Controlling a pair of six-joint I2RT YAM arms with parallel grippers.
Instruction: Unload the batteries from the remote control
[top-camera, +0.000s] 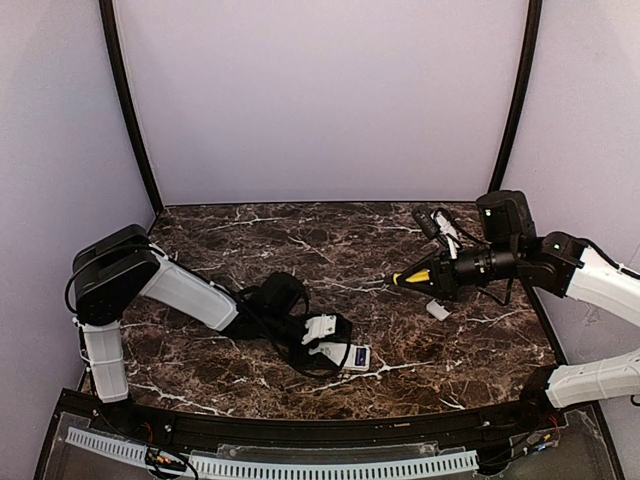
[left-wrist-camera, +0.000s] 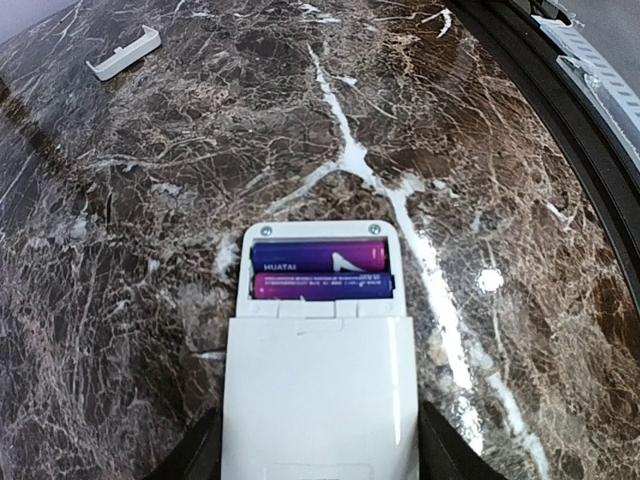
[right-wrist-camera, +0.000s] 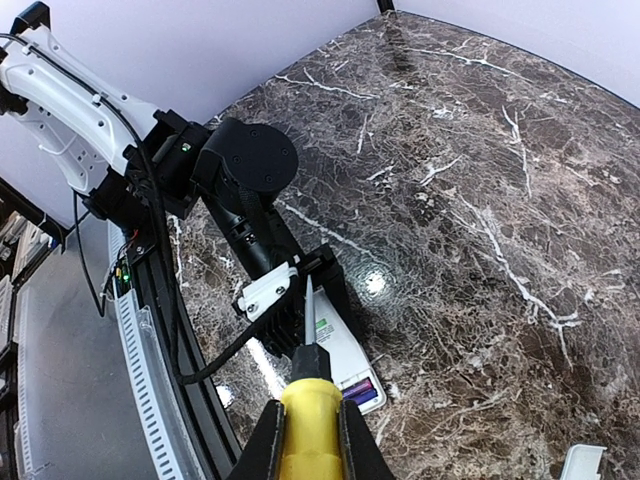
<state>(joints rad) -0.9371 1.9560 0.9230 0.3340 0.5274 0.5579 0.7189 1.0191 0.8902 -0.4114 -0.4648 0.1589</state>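
The white remote control (left-wrist-camera: 318, 380) lies back-up on the marble table, and my left gripper (left-wrist-camera: 318, 455) is shut on its sides. Its compartment is open and two purple batteries (left-wrist-camera: 320, 270) lie in it side by side. In the top view the remote (top-camera: 352, 358) sits near the table's front edge in my left gripper (top-camera: 330, 345). My right gripper (top-camera: 445, 275) is shut on a yellow-handled screwdriver (top-camera: 415, 277) and holds it above the table, right of the remote and apart from it. In the right wrist view the screwdriver (right-wrist-camera: 312, 430) points toward the remote (right-wrist-camera: 340, 350) and the batteries (right-wrist-camera: 362, 390).
The small white cover piece (top-camera: 437, 310) lies on the table below the right gripper; it also shows in the left wrist view (left-wrist-camera: 124, 54) and the right wrist view (right-wrist-camera: 583, 462). The black front rail (top-camera: 320, 430) runs close in front of the remote. Purple walls enclose the table.
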